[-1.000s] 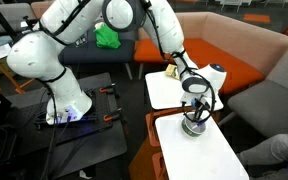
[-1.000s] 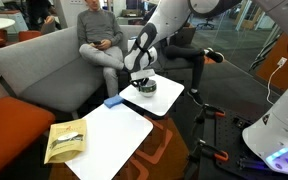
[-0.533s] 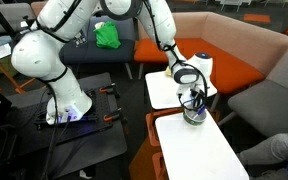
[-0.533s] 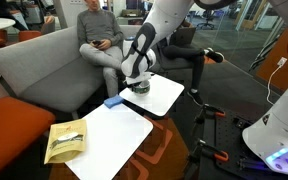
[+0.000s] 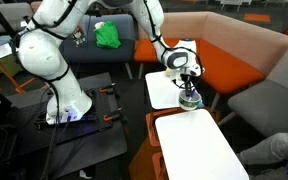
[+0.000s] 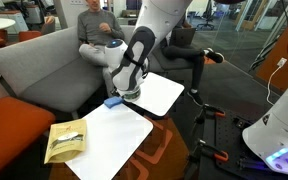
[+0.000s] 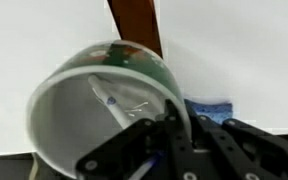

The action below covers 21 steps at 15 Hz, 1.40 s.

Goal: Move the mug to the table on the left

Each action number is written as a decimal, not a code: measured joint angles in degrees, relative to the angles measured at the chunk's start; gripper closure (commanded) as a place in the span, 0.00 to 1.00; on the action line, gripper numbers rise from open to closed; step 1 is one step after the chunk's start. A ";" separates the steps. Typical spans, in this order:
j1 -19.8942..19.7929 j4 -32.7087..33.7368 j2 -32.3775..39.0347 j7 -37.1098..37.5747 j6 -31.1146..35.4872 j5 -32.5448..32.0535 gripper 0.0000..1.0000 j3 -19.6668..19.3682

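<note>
The mug, green outside and white inside, hangs by its rim from my gripper, which is shut on it. In an exterior view the gripper holds the mug over the gap between two white tables, the farther one and the nearer one. In an exterior view the gripper is low over the inner edges of the tables, and the mug is mostly hidden behind it.
A blue sponge lies at a table edge right beside the gripper. A yellow packet lies on the near table. A person sits on the grey sofa. An orange sofa and a green cloth stand behind.
The gripper has lifted the mug off one white table and carried it to the gap between the two tables, toward the table with the yellow packet.
</note>
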 measured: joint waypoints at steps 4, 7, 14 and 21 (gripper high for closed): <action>2.24 -0.66 0.24 -0.48 0.06 -0.97 0.97 2.43; 4.83 -0.68 1.29 1.65 1.19 -0.88 0.97 3.44; 7.44 -2.85 4.05 3.78 15.06 3.21 0.97 6.40; 8.33 -5.67 2.53 3.54 16.87 7.46 0.97 8.07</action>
